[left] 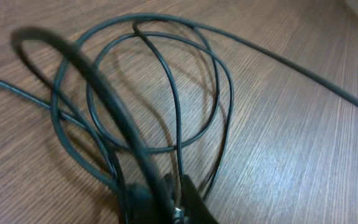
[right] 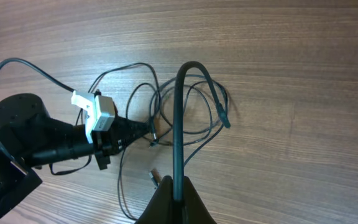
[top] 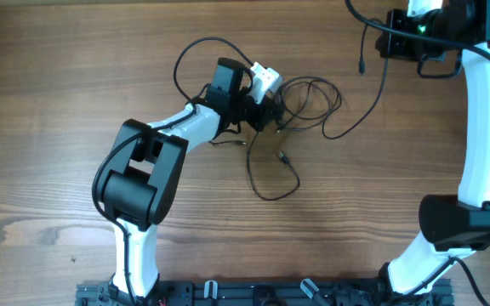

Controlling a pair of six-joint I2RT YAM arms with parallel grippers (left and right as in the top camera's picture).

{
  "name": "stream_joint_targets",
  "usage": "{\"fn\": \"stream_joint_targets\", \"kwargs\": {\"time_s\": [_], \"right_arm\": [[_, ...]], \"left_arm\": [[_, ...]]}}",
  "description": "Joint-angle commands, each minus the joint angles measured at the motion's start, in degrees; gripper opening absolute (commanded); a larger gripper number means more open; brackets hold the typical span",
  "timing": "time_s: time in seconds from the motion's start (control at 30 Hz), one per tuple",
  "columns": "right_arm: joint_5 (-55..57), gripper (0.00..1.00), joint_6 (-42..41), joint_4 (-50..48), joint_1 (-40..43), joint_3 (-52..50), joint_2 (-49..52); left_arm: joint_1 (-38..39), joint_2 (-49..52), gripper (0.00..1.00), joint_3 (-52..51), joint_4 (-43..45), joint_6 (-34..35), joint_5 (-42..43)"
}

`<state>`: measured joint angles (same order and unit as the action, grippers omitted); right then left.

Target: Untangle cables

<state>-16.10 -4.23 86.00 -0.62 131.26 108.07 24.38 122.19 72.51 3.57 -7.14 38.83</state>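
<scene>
Grips strands of the cables [top: 300, 106] with the left claw [left: 179, 208], pressed together at the 9 o'clock edge of a slack tangle lying on the desk [top: 58, 85], just off centre toward 1 o'clock in the overhead view. Pinches one more strand in the right claw [right: 176, 190], raised over the desk at 2 o'clock, with a small plug [right: 223, 118] at the free end past the bend
</scene>
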Motion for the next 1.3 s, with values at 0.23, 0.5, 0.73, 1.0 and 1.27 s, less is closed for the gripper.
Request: {"fn": "stream_joint_targets", "kwargs": {"time_s": [0.23,0.5,0.73,1.0,1.27], "right_arm": [[0.15,0.05,-0.24,-0.28,-0.33,-0.13,0.81],[1.70,0.05,-0.02,-3.04,-0.33,-0.15,1.53],[16.28,0.05,-3.34,-2.64,-0.33,-0.15,3.41],[33.66,0.05,-11.82,0.15,0.94,-0.48,3.61],[37.46,0.05,-12.66,1.64,8.94,-0.48,3.61]], "left_arm": [[-5.46,-11.10,0.04,0.70,-0.52,5.05,0.09],[-14.40,-33.62,0.04,0.70,-5.25,5.03,-3.26],[-21.53,-43.54,0.04,0.70,-17.29,1.20,-9.88],[-34.10,-48.72,0.04,0.70,-21.46,1.57,-9.99],[-41.07,-47.71,0.04,0.68,-23.34,1.36,-10.01]]}}
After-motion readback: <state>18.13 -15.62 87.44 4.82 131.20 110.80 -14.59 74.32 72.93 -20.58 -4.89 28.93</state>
